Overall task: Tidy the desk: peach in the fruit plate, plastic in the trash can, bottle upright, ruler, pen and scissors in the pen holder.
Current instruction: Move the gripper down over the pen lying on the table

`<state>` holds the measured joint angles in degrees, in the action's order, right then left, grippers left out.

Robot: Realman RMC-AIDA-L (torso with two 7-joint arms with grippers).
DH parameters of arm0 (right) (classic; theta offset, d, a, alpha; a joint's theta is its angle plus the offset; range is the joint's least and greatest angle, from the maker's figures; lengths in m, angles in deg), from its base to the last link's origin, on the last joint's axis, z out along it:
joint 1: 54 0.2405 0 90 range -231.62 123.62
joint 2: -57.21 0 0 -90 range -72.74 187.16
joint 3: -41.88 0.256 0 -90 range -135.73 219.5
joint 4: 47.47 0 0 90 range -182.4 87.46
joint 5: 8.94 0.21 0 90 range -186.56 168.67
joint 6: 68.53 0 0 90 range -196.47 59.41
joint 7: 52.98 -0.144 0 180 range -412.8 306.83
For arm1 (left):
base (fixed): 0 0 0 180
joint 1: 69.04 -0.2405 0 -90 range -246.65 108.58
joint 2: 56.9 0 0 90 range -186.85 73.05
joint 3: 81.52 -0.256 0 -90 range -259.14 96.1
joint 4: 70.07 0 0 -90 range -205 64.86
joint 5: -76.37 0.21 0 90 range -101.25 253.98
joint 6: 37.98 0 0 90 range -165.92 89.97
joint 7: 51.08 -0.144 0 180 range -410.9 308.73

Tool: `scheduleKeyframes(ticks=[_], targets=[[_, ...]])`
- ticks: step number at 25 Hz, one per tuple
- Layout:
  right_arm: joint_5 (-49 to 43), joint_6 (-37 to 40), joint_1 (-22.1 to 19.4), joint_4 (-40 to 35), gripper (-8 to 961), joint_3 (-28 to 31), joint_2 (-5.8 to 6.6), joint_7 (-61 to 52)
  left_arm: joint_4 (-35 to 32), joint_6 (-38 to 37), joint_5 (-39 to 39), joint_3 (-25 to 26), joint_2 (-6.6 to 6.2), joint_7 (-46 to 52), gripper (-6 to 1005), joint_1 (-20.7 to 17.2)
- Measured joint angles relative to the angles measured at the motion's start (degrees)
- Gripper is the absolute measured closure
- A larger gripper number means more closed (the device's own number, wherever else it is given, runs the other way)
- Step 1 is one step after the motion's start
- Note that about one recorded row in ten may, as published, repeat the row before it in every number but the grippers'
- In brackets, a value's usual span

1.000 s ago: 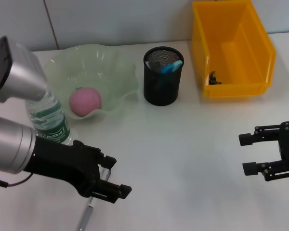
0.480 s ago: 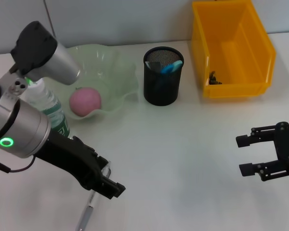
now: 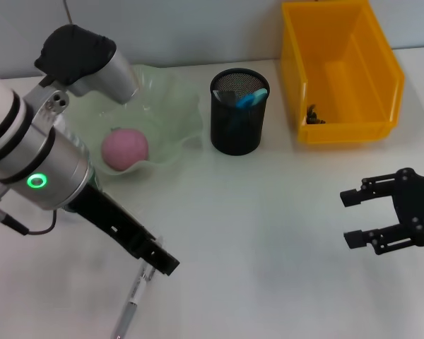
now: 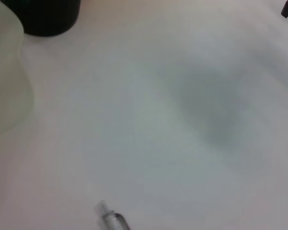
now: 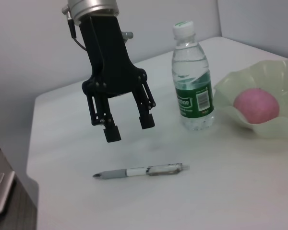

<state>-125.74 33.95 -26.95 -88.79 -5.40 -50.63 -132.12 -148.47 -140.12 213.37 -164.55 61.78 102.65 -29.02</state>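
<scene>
A grey and clear pen lies on the white desk near its front edge. My left gripper hangs open just above the pen, its fingers apart with nothing between them, as the right wrist view shows the left gripper. The pink peach rests in the green fruit plate. A water bottle stands upright beside the plate; in the head view my left arm hides it. The black mesh pen holder holds blue items. My right gripper hovers open at the right.
The yellow bin stands at the back right with a small dark item inside. Bare desk lies between the two grippers. The left wrist view shows the pen's clicker end, the pen holder's base and the plate's rim.
My left arm has swung up and over, and its gripper has turned and come down closer to the pen. The right gripper has drifted slightly left.
</scene>
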Motion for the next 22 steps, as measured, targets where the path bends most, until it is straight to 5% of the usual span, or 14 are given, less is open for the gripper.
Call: scheduleKeyframes(ticks=[6, 22], targets=[[-2.6, -2.9, 1.6, 0.0, 206, -0.1, -0.05, 0.3, 1.8, 2.4, 7.3, -1.2, 0.43, 8.1, 213, 2.9], [-3.0, -4.4, 3.6, -0.3, 206, 0.0, 0.29, -0.8, 7.1, 0.9, 8.9, -4.8, 0.50, 11.2, 216, 5.4]])
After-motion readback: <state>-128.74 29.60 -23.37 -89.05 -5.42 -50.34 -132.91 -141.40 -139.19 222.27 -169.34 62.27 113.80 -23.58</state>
